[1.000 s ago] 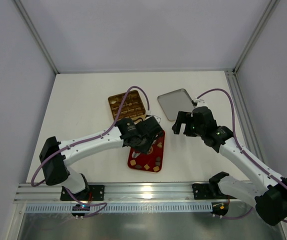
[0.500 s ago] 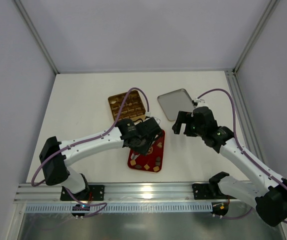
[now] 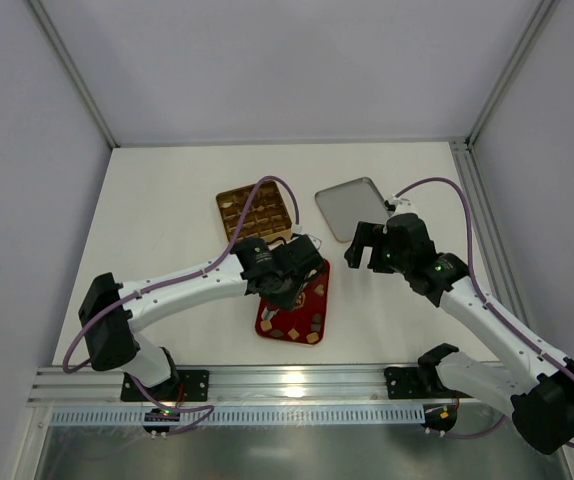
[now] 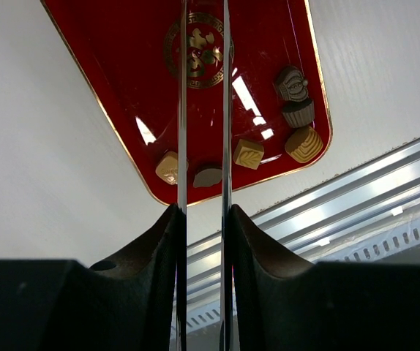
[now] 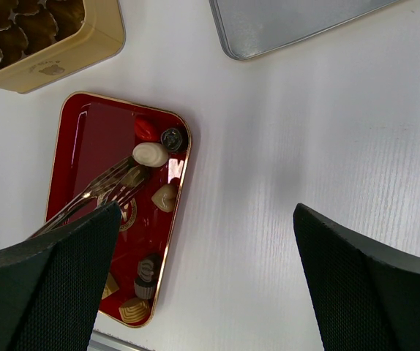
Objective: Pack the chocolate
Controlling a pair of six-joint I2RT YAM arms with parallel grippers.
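Note:
The chocolate lies as small pieces on the red tray (image 3: 267, 312). A tan square (image 4: 247, 153), a ridged tan piece (image 4: 303, 144) and a dark cup (image 4: 298, 113) sit at one end. At the other end are a cream oval (image 5: 150, 154), a red piece (image 5: 145, 129) and a cream heart (image 5: 165, 197). My left gripper (image 3: 285, 275) hangs over the tray, shut on thin metal tongs (image 4: 182, 110). The tong tips reach a tan piece just below the cream oval; I cannot tell whether they grip it. Over bare table right of the tray, my right gripper (image 5: 206, 212) stands wide open, holding nothing.
A gold box (image 3: 255, 210) with grid compartments that look empty sits behind the tray. A silver lid (image 3: 351, 207) lies at the back right, just beyond the right gripper. An aluminium rail (image 3: 297, 385) runs along the near table edge.
The two tong blades in my left gripper have drawn a little closer together over the tray. Neither arm has visibly shifted.

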